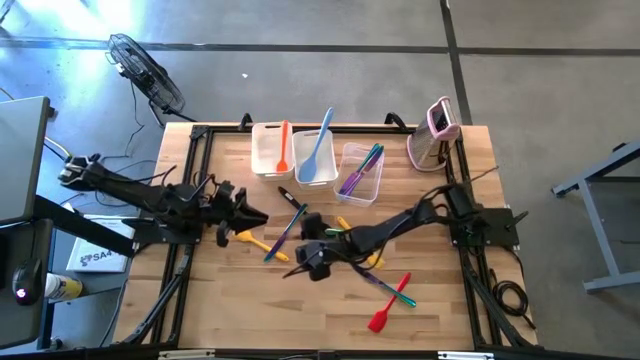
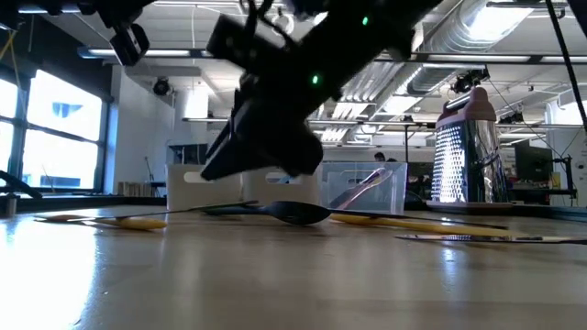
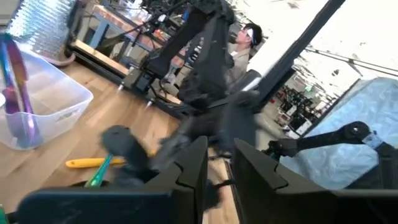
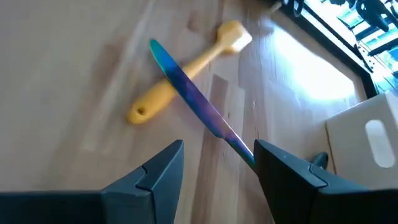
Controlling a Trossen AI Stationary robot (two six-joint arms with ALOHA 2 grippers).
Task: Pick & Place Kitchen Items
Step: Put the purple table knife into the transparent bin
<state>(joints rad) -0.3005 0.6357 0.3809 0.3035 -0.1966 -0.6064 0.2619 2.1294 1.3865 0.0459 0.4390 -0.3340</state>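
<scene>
A blue-teal utensil (image 1: pixel 284 233) lies slanted on the table, its blade crossing a yellow spatula (image 4: pixel 186 68), which also shows in the high view (image 1: pixel 255 241). My right gripper (image 1: pixel 308 262) is open low over the blue handle, a finger on either side (image 4: pixel 217 149). The handle's near end runs close by one finger (image 4: pixel 273 168); I cannot tell whether they touch. My left gripper (image 1: pixel 258 217) is part open and empty, left of the pile (image 3: pixel 219 149). More yellow (image 1: pixel 345 225), black (image 1: pixel 290 197), red (image 1: pixel 385 318) and teal-purple (image 1: pixel 390 290) utensils lie on the table.
Three tubs stand at the far edge: one with an orange spatula (image 1: pixel 283 145), one with a light blue spoon (image 1: pixel 318 150), one with purple and teal utensils (image 1: pixel 362 170). A pink-and-white grater (image 1: pixel 437 130) stands upright at the far right. A person shows beyond the table (image 3: pixel 245 43).
</scene>
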